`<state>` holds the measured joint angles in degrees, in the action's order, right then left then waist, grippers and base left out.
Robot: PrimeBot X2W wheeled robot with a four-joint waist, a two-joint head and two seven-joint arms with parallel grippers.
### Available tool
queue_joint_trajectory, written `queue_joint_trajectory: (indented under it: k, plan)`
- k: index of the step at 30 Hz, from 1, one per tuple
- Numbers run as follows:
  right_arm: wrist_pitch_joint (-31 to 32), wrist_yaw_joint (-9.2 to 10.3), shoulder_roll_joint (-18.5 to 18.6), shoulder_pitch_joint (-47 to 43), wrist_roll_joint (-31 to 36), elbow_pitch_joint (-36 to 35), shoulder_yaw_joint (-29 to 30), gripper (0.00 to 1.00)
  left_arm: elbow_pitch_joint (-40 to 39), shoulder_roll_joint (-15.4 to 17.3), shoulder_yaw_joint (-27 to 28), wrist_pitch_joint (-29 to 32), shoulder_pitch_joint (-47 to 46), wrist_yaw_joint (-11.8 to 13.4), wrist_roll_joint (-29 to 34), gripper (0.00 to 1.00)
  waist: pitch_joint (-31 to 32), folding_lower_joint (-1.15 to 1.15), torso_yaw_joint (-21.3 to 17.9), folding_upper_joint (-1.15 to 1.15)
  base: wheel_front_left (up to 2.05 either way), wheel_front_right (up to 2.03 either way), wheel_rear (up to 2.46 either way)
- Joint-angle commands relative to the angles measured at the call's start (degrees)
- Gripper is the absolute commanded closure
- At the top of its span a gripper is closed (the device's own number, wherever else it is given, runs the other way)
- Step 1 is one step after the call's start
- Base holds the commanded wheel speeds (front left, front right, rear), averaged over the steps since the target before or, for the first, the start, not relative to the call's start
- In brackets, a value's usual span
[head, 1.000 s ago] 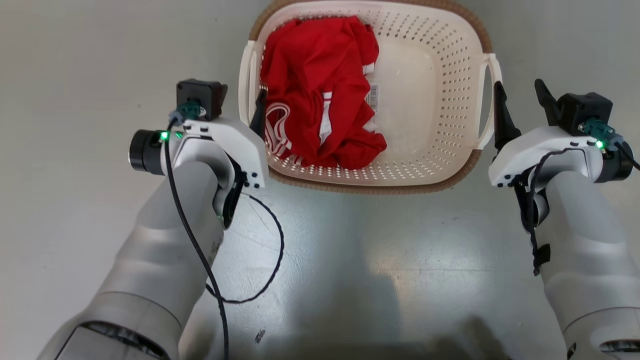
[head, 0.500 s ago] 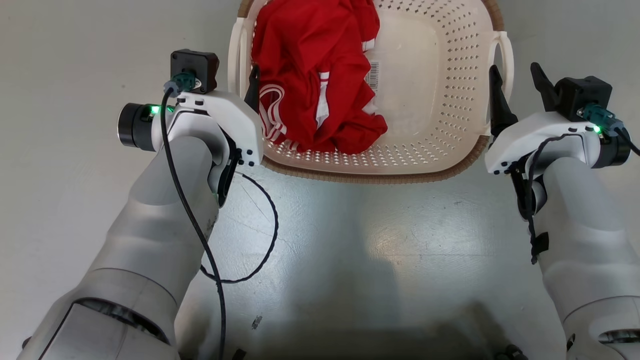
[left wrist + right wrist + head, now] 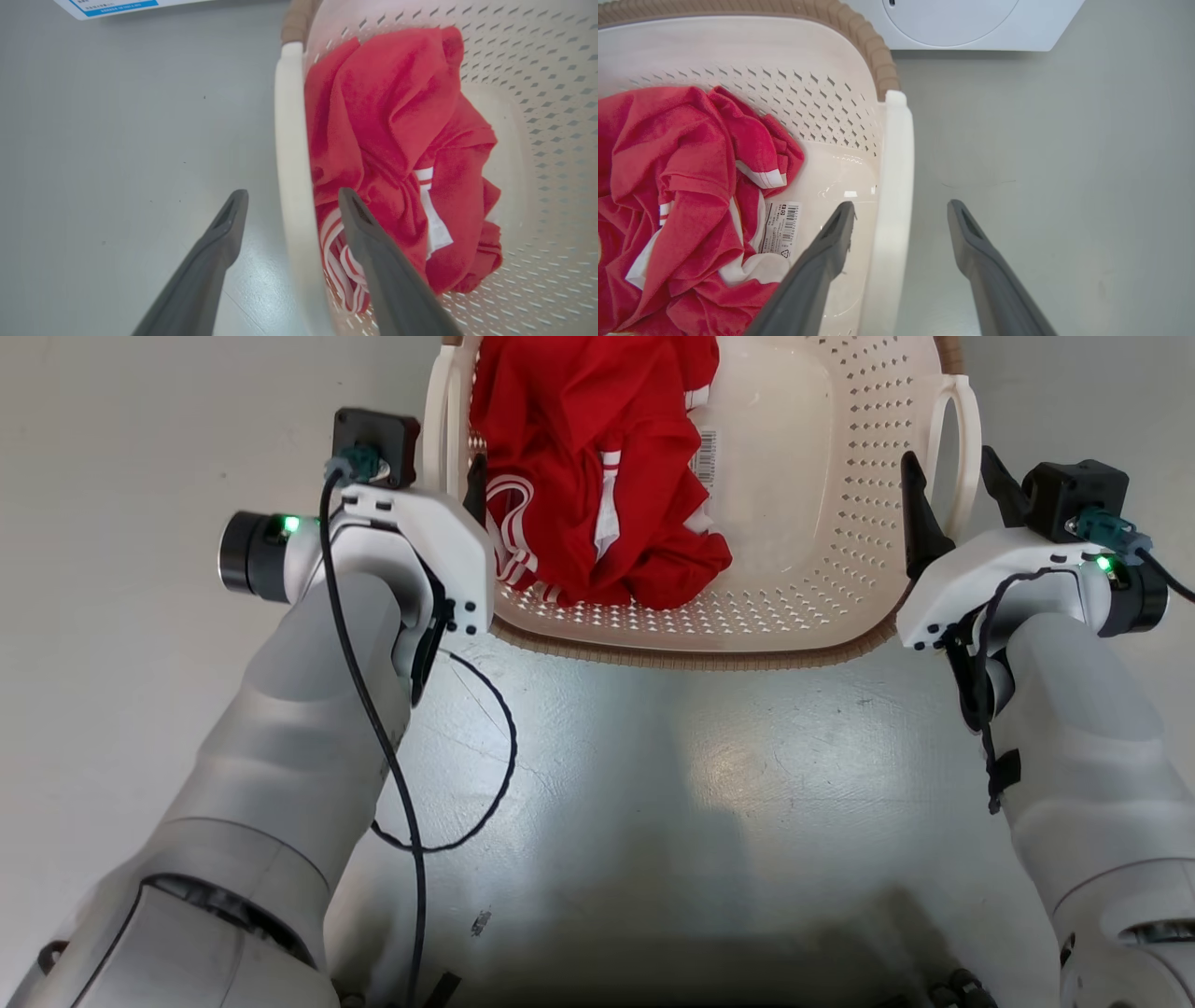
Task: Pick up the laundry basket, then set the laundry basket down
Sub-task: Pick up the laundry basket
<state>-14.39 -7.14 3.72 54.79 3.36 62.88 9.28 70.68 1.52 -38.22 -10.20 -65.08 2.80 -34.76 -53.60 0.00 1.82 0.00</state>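
Note:
The laundry basket point(image 3: 840, 523), cream and perforated with a brown rim, rests on the grey floor with a red garment point(image 3: 597, 457) in it. My left gripper point(image 3: 448, 476) is open; in the left wrist view the left gripper point(image 3: 293, 193) straddles the left loop handle point(image 3: 289, 140), one finger outside and one against the garment point(image 3: 387, 116). My right gripper point(image 3: 948, 462) is open too. In the right wrist view the right gripper point(image 3: 901, 205) straddles the right handle point(image 3: 896, 149). Neither grips anything.
A white washing machine point(image 3: 962, 23) stands on the floor beyond the basket. A label with a blue band point(image 3: 117, 5) is on the machine's lower corner. A black cable point(image 3: 467, 756) loops off my left forearm. Bare grey floor point(image 3: 700, 784) lies between my arms.
Both grippers have come down at the basket's sides, so each pair of fingers now straddles a handle. The head view has shifted, with the basket higher in it. Both stay open.

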Motion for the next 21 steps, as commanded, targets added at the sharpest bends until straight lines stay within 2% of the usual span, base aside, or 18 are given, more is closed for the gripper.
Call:
queue_joint_trajectory:
  k: [1, 9, 21]
  plan:
    - [-0.6, -0.35, -0.8, -0.7, -0.7, 0.3, -0.9, 0.0, -0.2, 1.4, 0.3, 0.1, -0.5, 0.6, -0.2, 0.0, -0.2, 0.0, 0.0, 0.0, 0.0, 0.0, 0.0]
    - [-0.6, -0.35, -0.8, 2.1, -1.5, 3.8, -1.7, 0.0, 0.4, 1.4, -1.5, 2.0, -2.2, 1.1, -1.2, 0.0, -0.9, 0.0, -0.2, 0.0, 0.0, 0.0, 0.0]
    - [-0.6, -0.35, -0.8, 2.6, -3.4, 4.8, -3.9, 0.0, 0.2, 1.4, -4.7, 3.0, -2.5, 1.9, -2.7, 0.0, -1.3, 0.0, -0.3, 0.0, 0.0, 0.0, 0.0]
